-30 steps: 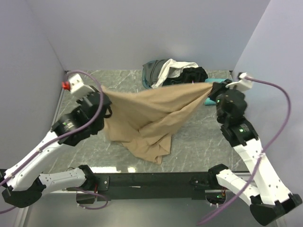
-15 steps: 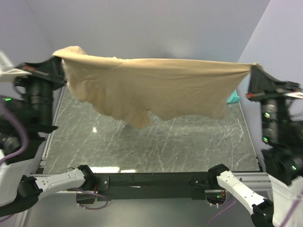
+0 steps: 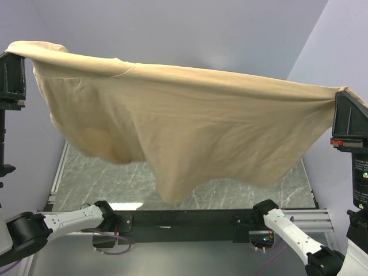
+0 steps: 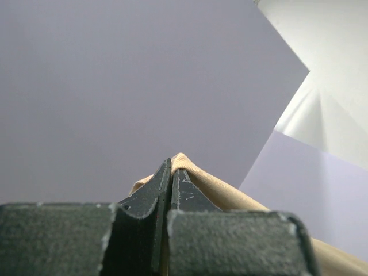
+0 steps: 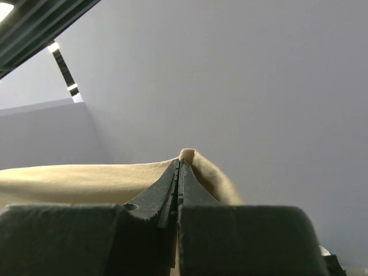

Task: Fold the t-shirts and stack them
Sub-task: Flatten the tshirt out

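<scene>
Left gripper [image 4: 171,168] and right gripper [image 5: 179,165] jaws clamped on the tan t-shirt [image 3: 190,126] top edge, stretched wide, lower edge hanging free above the table [image 3: 241,192].

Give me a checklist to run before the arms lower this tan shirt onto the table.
1. Left end effector clamped on the tan t-shirt: ok.
2. Right end effector clamped on the cloth: ok.
3. Top edge stretched between both arms: ok.
4. Lower edge level: not ok, it droops to a point left of centre.
5. Table free where the shirt will land: cannot tell, the cloth hides most of it.
</scene>
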`<state>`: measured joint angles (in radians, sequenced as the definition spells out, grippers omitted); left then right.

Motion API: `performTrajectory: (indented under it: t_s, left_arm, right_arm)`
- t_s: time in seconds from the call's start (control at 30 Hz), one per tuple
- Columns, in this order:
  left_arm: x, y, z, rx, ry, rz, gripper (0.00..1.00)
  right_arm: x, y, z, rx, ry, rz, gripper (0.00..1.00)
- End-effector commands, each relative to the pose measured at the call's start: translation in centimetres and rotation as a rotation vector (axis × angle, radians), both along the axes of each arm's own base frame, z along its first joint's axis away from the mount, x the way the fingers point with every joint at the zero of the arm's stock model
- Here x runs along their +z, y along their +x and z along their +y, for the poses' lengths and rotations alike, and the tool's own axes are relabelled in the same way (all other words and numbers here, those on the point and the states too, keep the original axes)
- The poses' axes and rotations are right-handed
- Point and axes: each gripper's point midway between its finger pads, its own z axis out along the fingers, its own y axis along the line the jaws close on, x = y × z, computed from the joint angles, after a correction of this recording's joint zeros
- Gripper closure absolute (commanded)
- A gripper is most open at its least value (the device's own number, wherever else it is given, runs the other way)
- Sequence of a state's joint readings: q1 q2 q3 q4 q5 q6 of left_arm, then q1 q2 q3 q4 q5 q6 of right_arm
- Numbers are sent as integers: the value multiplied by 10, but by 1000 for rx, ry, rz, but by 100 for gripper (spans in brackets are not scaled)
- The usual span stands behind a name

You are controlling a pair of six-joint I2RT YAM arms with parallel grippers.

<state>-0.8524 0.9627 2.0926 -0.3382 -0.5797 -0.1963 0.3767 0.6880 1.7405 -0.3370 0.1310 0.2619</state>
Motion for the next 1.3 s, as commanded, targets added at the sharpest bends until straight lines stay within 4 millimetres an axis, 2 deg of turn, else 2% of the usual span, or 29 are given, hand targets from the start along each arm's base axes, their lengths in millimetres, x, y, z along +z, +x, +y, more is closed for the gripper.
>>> performTrajectory:
  t_s: [0.0,0.07,0.1,0.13,0.17,0.2,0.23,0.27,0.3,0.33,0.37,0.4,0.43,0.47,0.5,0.53,0.57,0.6,0.63,0.67,0.7,0.73,0.77,0.97,1.0,1.03,1.07,1.27]
  left_arm:
    - [-5,16,-9,60,55,14,96]
    - [-10,31,-7,142,31,31,96]
    - [-18,43,-5,220,47,61,98]
    - [-50,73,-12,343,93,178,97]
    - [-52,81,-7,415,37,186,95]
    - [-87,105,-17,525,124,278,94]
    - [-113,127,-24,600,154,345,93]
    - [-129,143,-31,617,173,369,91]
    - [-167,173,-32,595,166,460,92]
    - [-204,204,-40,562,211,548,94]
    - [-233,227,-48,477,217,606,96]
    - [-294,253,-31,520,194,764,94]
    - [-322,261,-31,517,204,831,82]
    - [-346,268,-28,517,193,887,41]
    - [-384,275,-36,494,241,956,14]
    - [-398,278,-41,466,259,977,1]
    - [-410,281,-56,383,290,991,1]
    - [-425,281,-61,351,307,1006,1]
    - [-433,280,-66,324,312,1013,1]
    - [-449,276,-69,299,313,1037,1]
    - [-450,275,-69,292,305,1026,1]
    - [-456,272,-69,290,307,1036,1]
    - [-470,268,-66,301,305,1062,1]
    - [-519,255,-57,343,322,1194,0]
    - [-527,254,-56,347,327,1213,1]
    - [-531,254,-56,352,325,1224,1]
    - [-539,252,-55,353,322,1244,1]
    - [-561,244,-47,339,268,1300,1]
  right_arm:
    - [0,12,-9,-69,20,22,100]
    - [-10,35,-6,-95,17,77,100]
    - [-21,51,-11,-144,37,129,100]
    - [-31,71,-8,-168,34,177,100]
    - [-40,85,-9,-200,33,213,100]
    - [-65,110,-10,-252,34,289,100]
    - [-85,132,-8,-286,23,351,100]
    - [-102,147,-6,-310,15,396,100]
    - [-141,170,0,-332,-8,490,100]
    - [-170,191,2,-367,-18,566,100]
    - [-194,205,6,-370,-29,618,100]
    - [-250,231,12,-383,-67,738,100]
    - [-280,242,19,-354,-91,796,100]
    - [-324,252,26,-328,-103,887,100]
    - [-359,265,31,-318,-124,974,95]
    - [-383,271,34,-287,-134,1033,89]
    - [-404,273,33,-291,-138,1091,82]
    - [-429,279,33,-309,-156,1163,62]
    - [-438,281,29,-330,-160,1196,48]
    - [-444,281,28,-344,-167,1229,43]
    - [-454,283,27,-351,-183,1263,41]
    - [-456,284,28,-349,-186,1271,35]
    - [-461,283,30,-335,-188,1275,34]
    - [-468,277,46,-227,-173,1248,27]
    - [-469,274,51,-191,-168,1251,18]
    - [-469,273,56,-164,-163,1245,14]
    - [-478,268,60,-139,-156,1263,13]
    - [-513,248,98,70,-138,1306,10]
